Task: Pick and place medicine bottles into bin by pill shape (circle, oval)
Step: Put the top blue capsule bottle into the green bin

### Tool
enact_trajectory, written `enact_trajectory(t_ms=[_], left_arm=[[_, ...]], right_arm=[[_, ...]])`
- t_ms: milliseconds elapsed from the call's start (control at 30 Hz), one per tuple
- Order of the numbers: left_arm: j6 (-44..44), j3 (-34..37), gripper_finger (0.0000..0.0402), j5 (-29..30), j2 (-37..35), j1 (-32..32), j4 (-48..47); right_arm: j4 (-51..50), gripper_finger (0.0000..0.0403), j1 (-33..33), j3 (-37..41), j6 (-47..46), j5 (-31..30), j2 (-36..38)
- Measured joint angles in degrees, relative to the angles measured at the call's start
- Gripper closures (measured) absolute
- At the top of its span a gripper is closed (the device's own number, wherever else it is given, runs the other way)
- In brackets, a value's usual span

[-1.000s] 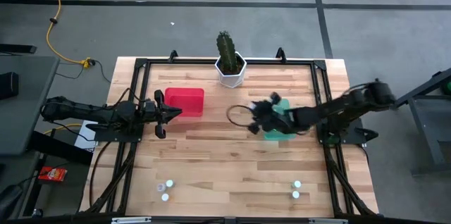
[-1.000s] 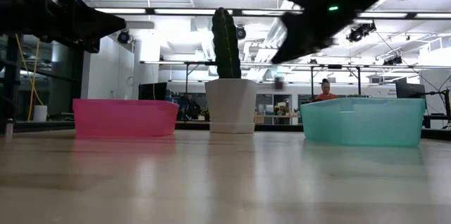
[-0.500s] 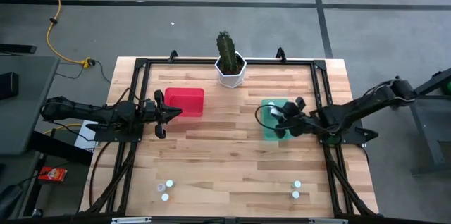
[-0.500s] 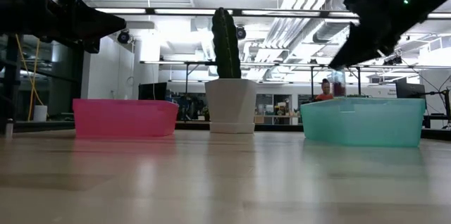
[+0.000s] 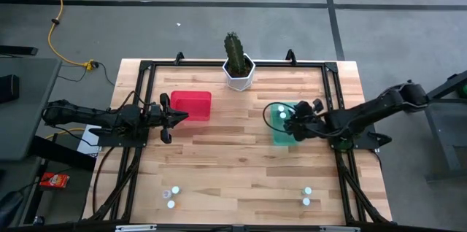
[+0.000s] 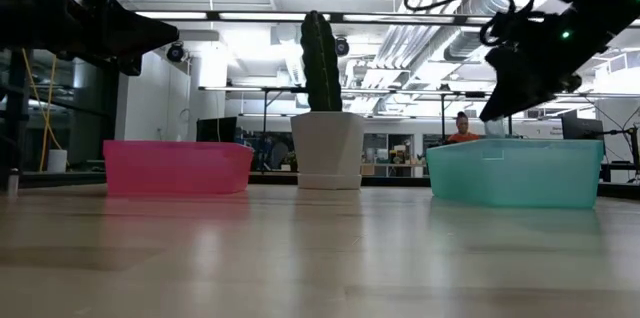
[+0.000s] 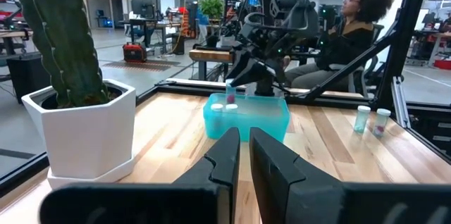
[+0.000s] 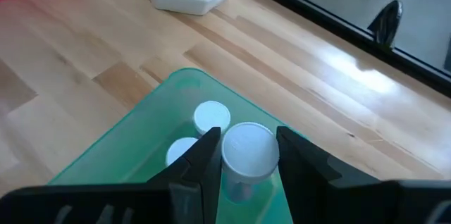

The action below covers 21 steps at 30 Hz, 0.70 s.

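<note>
My right gripper (image 5: 295, 119) hangs over the teal bin (image 5: 280, 136), shut on a small medicine bottle with a white cap (image 8: 248, 150). Two more white-capped bottles (image 8: 211, 117) (image 8: 180, 152) stand on the bin's floor below it. The left wrist view shows the held bottle (image 7: 230, 94) just above the bin (image 7: 246, 120). Three bottles (image 5: 168, 198) stand on the table near its near-left corner, and two (image 5: 307, 195) near its near-right corner. My left gripper (image 5: 179, 117) waits shut and empty beside the red bin (image 5: 192, 106). My right gripper pinches the bottle between its two fingers (image 8: 204, 159), just below the white cap (image 8: 248, 150). The fingers slant downward from the table's right side. The bottle stands upright, cap up, lifted clear above the teal bin's floor.
A white hexagonal pot (image 5: 238, 74) with a cactus stands at the far middle of the table. A black frame (image 5: 146, 71) runs round the table's edges. A person (image 7: 352, 20) sits beyond the table's right side.
My right gripper has carried the bottle from the middle of the table toward the right edge, over the teal bin, and has come down closer to it. It has stayed shut on the bottle, which stays upright.
</note>
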State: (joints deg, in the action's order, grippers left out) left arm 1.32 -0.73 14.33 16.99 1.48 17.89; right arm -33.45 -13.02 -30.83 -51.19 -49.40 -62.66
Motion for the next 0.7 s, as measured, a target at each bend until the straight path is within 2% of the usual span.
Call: enact_trajectory(t_ms=[300, 700], left_arm=[[0.0, -0.02, 0.0378, 0.0, -0.02, 0.0, 0.02], [0.0, 0.0, 0.0378, 0.0, -0.02, 0.0, 0.0]], right_arm=[[3.73, 0.0297, 5.28, 0.0, 0.18, 4.0, -6.81], [10.97, 0.0295, 8.2, -0.02, 4.74, 8.58, -9.8]])
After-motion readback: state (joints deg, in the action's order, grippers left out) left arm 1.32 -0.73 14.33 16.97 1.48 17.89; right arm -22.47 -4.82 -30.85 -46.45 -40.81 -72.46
